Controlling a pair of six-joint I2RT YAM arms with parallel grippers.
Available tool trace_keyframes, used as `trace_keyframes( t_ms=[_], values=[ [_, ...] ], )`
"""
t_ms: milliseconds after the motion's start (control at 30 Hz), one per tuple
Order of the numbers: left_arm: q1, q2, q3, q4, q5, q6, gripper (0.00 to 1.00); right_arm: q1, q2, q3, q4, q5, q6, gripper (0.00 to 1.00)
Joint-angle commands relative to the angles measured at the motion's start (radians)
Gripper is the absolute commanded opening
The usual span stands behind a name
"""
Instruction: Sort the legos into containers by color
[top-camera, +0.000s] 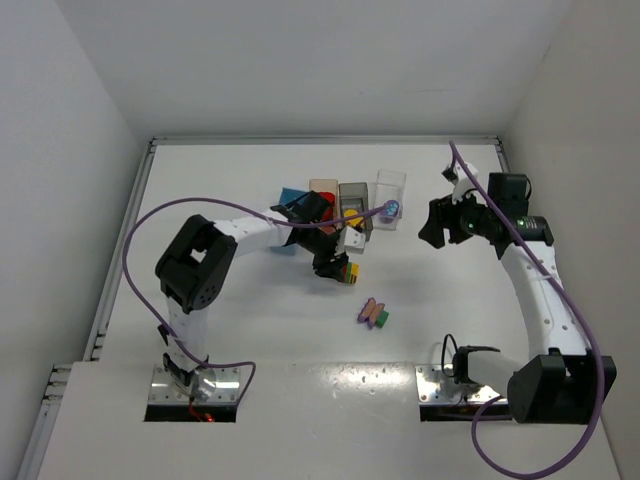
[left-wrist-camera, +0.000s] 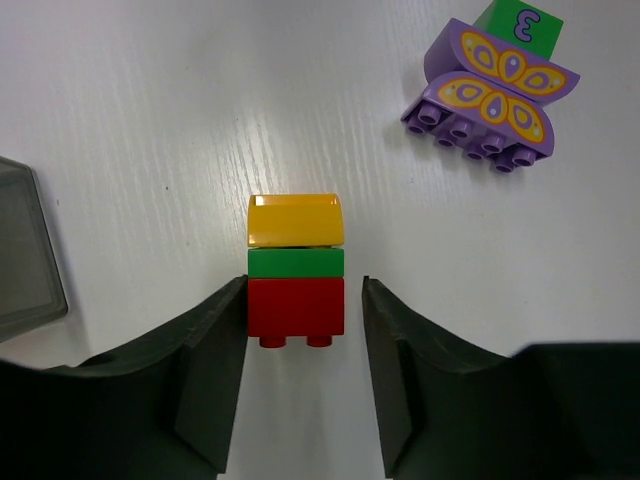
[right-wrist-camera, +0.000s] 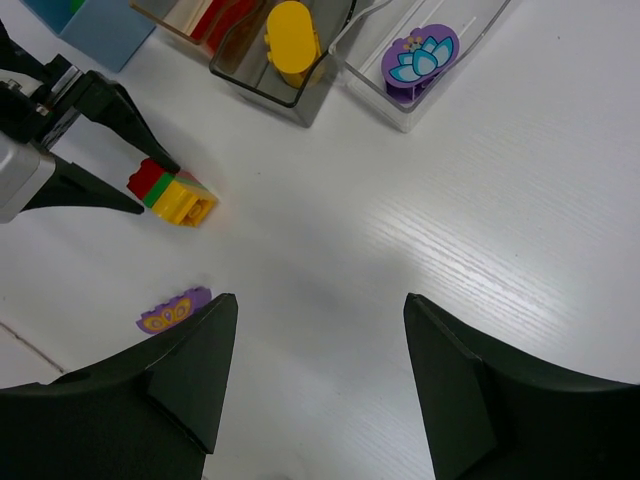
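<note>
The left wrist view cuts the grey bin (left-wrist-camera: 22, 250) at its left edge and the green brick (left-wrist-camera: 522, 25) at the top, the purple brick (left-wrist-camera: 490, 95) covering its lower part. The right wrist view crops the blue bin (right-wrist-camera: 95, 28), orange bin (right-wrist-camera: 165, 18) and clear bin (right-wrist-camera: 455, 70) at the top, and a finger of the right end effector (right-wrist-camera: 318, 305) hides part of the purple brick. From above, the left arm (top-camera: 255, 232) covers parts of the blue and orange bins.

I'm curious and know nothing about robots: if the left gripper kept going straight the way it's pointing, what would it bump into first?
Most likely the red brick at the near end of the red-green-yellow stack, which sits right between the left gripper fingers.
</note>
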Motion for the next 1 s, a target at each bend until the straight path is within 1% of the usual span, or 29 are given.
trace_keyframes(
  t_ms=[0,33,100,133,200,233,300,333,400,433,467,500,567,600,633,733,833,967],
  values=[
    [-0.01,0.013,0.032,0.028,0.049,0.026,0.52,-0.007,-0.004,-0.001,0.036,-0.018,0.017,0.68],
    [-0.01,0.013,0.032,0.028,0.049,0.026,0.47,-0.007,-0.004,-0.01,0.036,-0.029,0.017,0.68],
    [-0.01,0.013,0.032,0.028,0.049,0.026,0.41,-0.007,-0.004,-0.01,0.036,-0.04,0.017,0.68],
    [-0.01,0.013,0.032,0.028,0.049,0.016,0.36,-0.007,-0.004,-0.019,0.045,-0.055,0.017,0.68],
    [-0.01,0.001,0.032,0.028,0.049,0.006,0.28,-0.007,0.007,-0.019,0.045,-0.081,0.026,0.68],
    [-0.001,-0.01,0.032,0.028,0.059,-0.022,0.22,-0.007,0.007,-0.03,0.045,-0.096,0.026,0.68],
    [0.016,-0.056,0.022,0.028,0.105,-0.061,0.19,0.003,0.019,-0.039,0.055,-0.164,0.026,0.68],
    [0.038,-0.092,0.022,0.028,0.145,-0.122,0.17,0.003,0.033,-0.05,0.055,-0.249,0.026,0.68],
    [0.065,-0.126,0.022,0.028,0.196,-0.205,0.16,0.012,0.054,-0.05,0.065,-0.337,0.035,0.68],
    [0.079,-0.142,0.022,0.028,0.226,-0.289,0.16,0.021,0.078,-0.059,0.079,-0.383,0.044,0.68],
    [0.108,-0.158,0.022,0.028,0.278,-0.329,0.14,0.021,0.091,-0.059,0.088,-0.453,0.044,0.7],
    [0.12,-0.174,0.022,0.037,0.303,-0.367,0.14,0.048,0.102,-0.059,0.108,-0.486,0.056,0.7],
    [0.151,-0.215,0.022,0.046,0.354,-0.463,0.11,0.068,0.14,-0.059,0.127,-0.566,0.066,0.73],
    [0.151,-0.226,0.022,0.046,0.371,-0.492,0.11,0.088,0.154,-0.059,0.154,-0.622,0.098,0.75],
    [0.165,-0.235,0.022,0.046,0.388,-0.532,0.11,0.098,0.169,-0.059,0.176,-0.647,0.118,0.76],
    [0.174,-0.26,0.032,0.046,0.431,-0.595,0.11,0.147,0.227,-0.049,0.267,-0.695,0.188,0.78],
    [0.183,-0.26,0.041,0.046,0.454,-0.625,0.11,0.203,0.281,-0.003,0.306,-0.707,0.188,0.78],
    [0.183,-0.26,0.068,0.046,0.515,-0.678,0.11,0.237,0.352,0.056,0.318,-0.707,0.178,0.78]
  ],
)
